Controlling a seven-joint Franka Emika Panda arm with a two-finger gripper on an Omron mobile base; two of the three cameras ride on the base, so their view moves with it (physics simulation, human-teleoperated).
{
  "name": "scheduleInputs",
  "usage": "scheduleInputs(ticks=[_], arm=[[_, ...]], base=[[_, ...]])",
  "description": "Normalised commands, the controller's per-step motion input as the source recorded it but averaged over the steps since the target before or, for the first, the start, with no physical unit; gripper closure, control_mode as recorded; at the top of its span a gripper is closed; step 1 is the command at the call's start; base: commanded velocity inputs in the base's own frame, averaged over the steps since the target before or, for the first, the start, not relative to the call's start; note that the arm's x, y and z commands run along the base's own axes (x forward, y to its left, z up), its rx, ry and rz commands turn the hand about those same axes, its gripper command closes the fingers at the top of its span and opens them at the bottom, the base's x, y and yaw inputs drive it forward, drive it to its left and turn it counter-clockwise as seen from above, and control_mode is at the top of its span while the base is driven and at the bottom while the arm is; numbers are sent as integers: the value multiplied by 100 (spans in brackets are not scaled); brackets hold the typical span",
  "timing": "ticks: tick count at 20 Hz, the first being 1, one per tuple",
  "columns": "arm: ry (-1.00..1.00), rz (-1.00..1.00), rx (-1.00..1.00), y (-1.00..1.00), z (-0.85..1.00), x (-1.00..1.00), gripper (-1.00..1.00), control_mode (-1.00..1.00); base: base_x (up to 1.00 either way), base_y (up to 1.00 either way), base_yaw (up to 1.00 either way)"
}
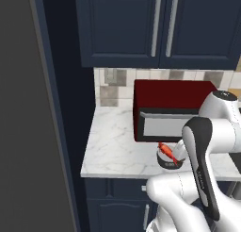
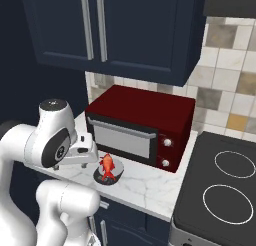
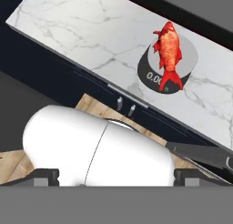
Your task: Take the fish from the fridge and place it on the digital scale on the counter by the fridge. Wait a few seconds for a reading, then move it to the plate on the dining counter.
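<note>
Leftmost, in the left base view, stands the dark grey fridge [image 1: 28, 113], its flat side filling the edge of the picture. Next to it comes the tabletop [image 1: 115, 148], white marble with grey veins, over navy drawers [image 1: 115, 198]. On the tabletop, near its front edge, sits the scale [image 1: 170, 161], a small round dark device. The fish [image 1: 166, 152], orange-red, lies on the scale. Directly behind the scale stands a red microwave [image 1: 172, 108] against a tiled wall [image 1: 113, 87], with navy wall cabinets [image 1: 160, 26] above it. The white arm [image 1: 207, 146] rises at the lower right and partly covers the scale.

Seen from the right base view, the arm is at the left, its hand [image 2: 84, 151] just left of the scale [image 2: 116, 172] and apart from it. The fish [image 2: 107, 167] rests on the scale, and the microwave [image 2: 142, 125] is behind. A black stovetop [image 2: 220, 190] lies at the right.

Seen from the hand view, the scale [image 3: 157, 73] is at upper right on the tabletop [image 3: 82, 29], near the front edge, with a lit readout on its face. The fish [image 3: 169, 52] lies across the scale, tail towards the readout. The jaws stand fully apart, well away from the fish, and hold nothing.
</note>
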Motion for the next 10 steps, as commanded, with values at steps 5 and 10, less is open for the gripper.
scheduleInputs(ticks=[5, 10], arm=[[0, 0, 0, 0, 0, 0, -100, -100], [0, 0, 0, 0, 0, 0, -100, -100]], base=[[0, 0, 0], [0, 0, 0]])
